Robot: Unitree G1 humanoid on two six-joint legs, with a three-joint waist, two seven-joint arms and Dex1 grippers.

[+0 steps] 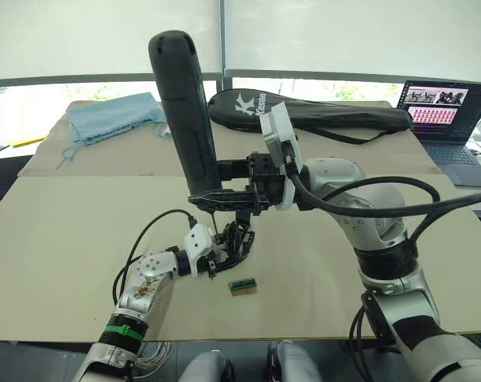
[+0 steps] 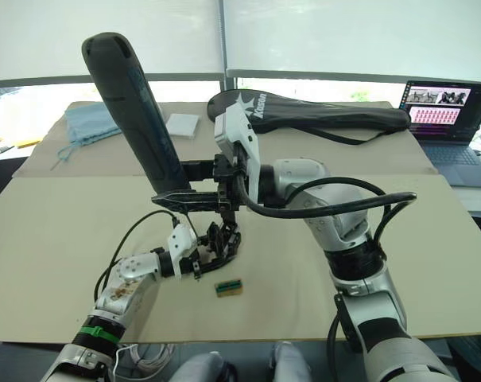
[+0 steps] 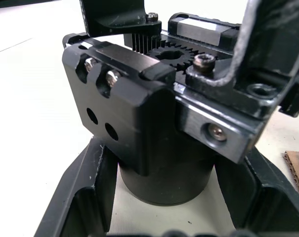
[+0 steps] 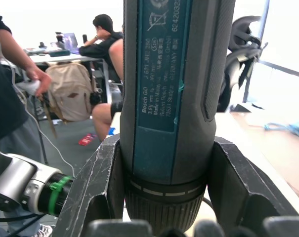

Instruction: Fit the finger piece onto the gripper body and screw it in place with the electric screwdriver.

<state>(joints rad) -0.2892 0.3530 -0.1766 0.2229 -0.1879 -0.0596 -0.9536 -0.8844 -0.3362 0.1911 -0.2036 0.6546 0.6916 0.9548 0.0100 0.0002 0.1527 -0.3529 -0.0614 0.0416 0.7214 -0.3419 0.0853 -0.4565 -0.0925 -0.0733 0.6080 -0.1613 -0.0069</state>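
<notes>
My left gripper (image 1: 224, 255) is shut on the gripper body (image 3: 139, 123), a chunky black block with a round base, and holds it just above the table. In the left wrist view its fingers (image 3: 82, 192) flank that base. Gear teeth and several screw heads show on the body's top. A black finger piece (image 3: 117, 17) sits at the body's far edge; I cannot tell how firmly it is seated. My right gripper (image 1: 224, 195) is shut on the electric screwdriver (image 1: 184, 119), held upright and leaning back. Its thin bit (image 1: 215, 219) points down at the gripper body.
A small tan-and-green block (image 1: 242, 286) lies on the table just right of my left gripper. At the back are a black racket bag (image 1: 320, 111), a blue cloth (image 1: 113, 115) and an open laptop (image 1: 447, 119). People (image 4: 97, 44) are beside the table.
</notes>
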